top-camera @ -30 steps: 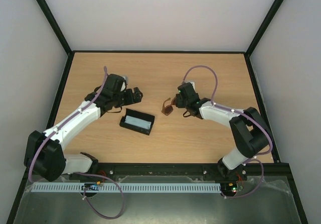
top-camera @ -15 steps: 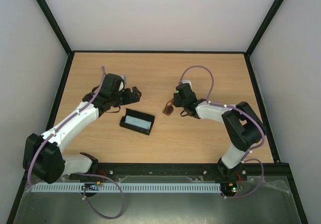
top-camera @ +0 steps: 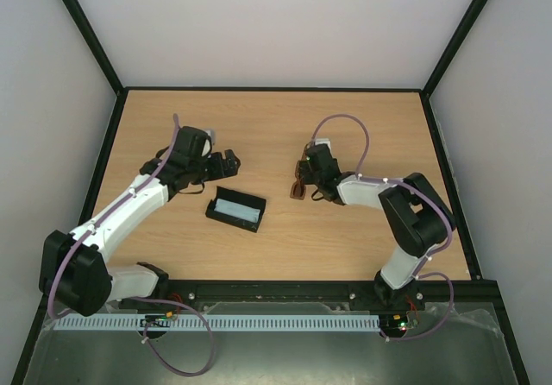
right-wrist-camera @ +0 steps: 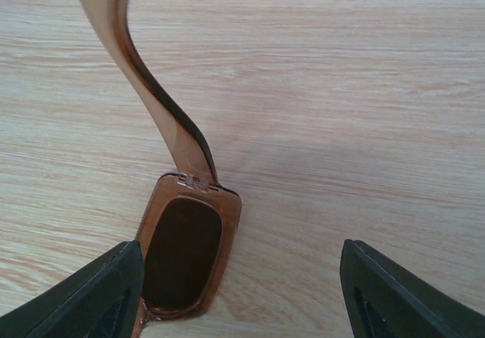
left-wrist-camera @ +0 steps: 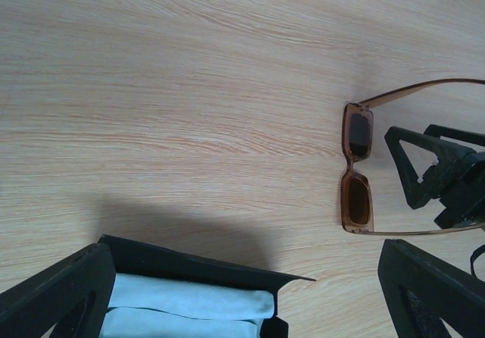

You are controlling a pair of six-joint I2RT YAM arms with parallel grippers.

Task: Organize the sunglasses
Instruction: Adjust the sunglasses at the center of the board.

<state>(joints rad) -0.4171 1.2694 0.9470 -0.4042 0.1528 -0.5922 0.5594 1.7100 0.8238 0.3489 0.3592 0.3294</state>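
Note:
The sunglasses (top-camera: 297, 187), brown translucent with dark lenses, lie on the table with their arms unfolded. In the left wrist view the sunglasses (left-wrist-camera: 356, 168) face the camera and their arms run right. My right gripper (top-camera: 304, 178) is open, low over the table between those arms, just behind the frame. In the right wrist view one lens (right-wrist-camera: 182, 255) sits beside my left fingertip (right-wrist-camera: 98, 300) and one arm (right-wrist-camera: 155, 103) rises toward the camera; the right gripper (right-wrist-camera: 242, 304) holds nothing. My left gripper (top-camera: 231, 162) is open and empty above the case's far edge.
The black case (top-camera: 235, 209) lies open at table centre, left of the sunglasses, with the pale blue cloth (left-wrist-camera: 189, 308) inside it. In the left wrist view its black rim (left-wrist-camera: 197, 266) is at the bottom. Black frame rails border the table.
My right gripper has swung in behind the sunglasses, which have shifted slightly right and turned. My left gripper has drifted a little to the left.

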